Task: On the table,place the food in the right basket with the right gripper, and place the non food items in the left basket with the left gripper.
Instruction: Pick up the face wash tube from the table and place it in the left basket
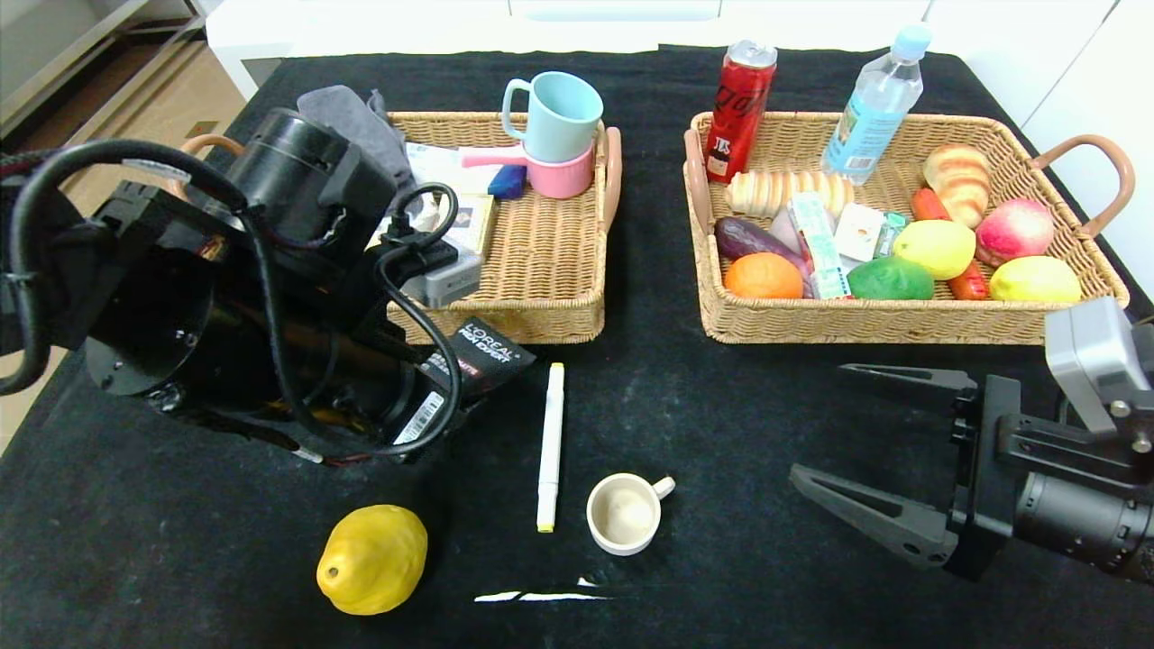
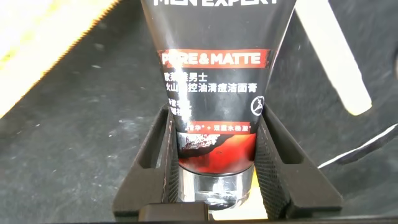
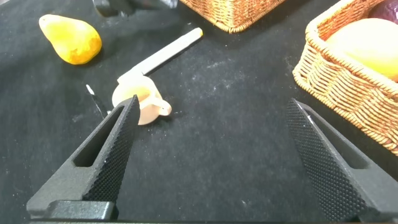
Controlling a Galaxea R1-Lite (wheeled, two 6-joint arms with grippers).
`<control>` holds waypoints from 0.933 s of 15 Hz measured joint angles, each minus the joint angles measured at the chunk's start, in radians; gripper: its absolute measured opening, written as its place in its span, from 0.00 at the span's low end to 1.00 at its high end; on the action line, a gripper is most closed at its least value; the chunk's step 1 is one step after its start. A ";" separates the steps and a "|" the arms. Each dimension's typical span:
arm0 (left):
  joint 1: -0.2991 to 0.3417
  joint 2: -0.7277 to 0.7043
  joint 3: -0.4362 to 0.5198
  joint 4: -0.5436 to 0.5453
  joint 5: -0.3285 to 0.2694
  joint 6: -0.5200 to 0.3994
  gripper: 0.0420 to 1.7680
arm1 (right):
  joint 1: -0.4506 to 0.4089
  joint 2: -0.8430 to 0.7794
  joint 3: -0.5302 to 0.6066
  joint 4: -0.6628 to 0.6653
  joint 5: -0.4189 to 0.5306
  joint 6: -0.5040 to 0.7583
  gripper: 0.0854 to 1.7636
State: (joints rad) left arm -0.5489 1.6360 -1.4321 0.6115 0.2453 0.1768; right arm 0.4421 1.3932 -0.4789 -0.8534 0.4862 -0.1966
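My left gripper (image 2: 216,112) is shut on the black and red cosmetic tube (image 2: 214,74) near its cap end. In the head view the tube (image 1: 487,356) sticks out from under my left arm, just in front of the left basket (image 1: 541,270). The white marker pen (image 1: 550,446), the cream cup (image 1: 624,514) and the bumpy yellow fruit (image 1: 371,559) lie on the black table (image 1: 721,406). My right gripper (image 1: 819,421) is open and empty, low in front of the right basket (image 1: 883,320). A smooth lemon (image 1: 1034,279) lies in that basket.
The left basket holds stacked mugs (image 1: 559,135) and a grey cloth (image 1: 361,126). The right basket holds a red can (image 1: 739,108), a water bottle (image 1: 874,104), bread and fruit. The right wrist view shows the cup (image 3: 142,107), marker (image 3: 163,56) and fruit (image 3: 69,40) beyond my open fingers.
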 joint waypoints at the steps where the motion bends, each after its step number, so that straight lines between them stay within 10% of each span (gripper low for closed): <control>1: -0.007 -0.009 -0.003 -0.005 0.010 -0.023 0.41 | -0.003 0.000 0.000 0.000 0.000 0.000 0.97; 14: -0.009 -0.036 -0.023 -0.361 0.026 -0.120 0.41 | -0.005 -0.007 0.000 -0.002 0.000 -0.001 0.97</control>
State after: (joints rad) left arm -0.5581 1.5996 -1.4547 0.2506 0.2713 0.0572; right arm 0.4372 1.3860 -0.4785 -0.8553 0.4862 -0.1981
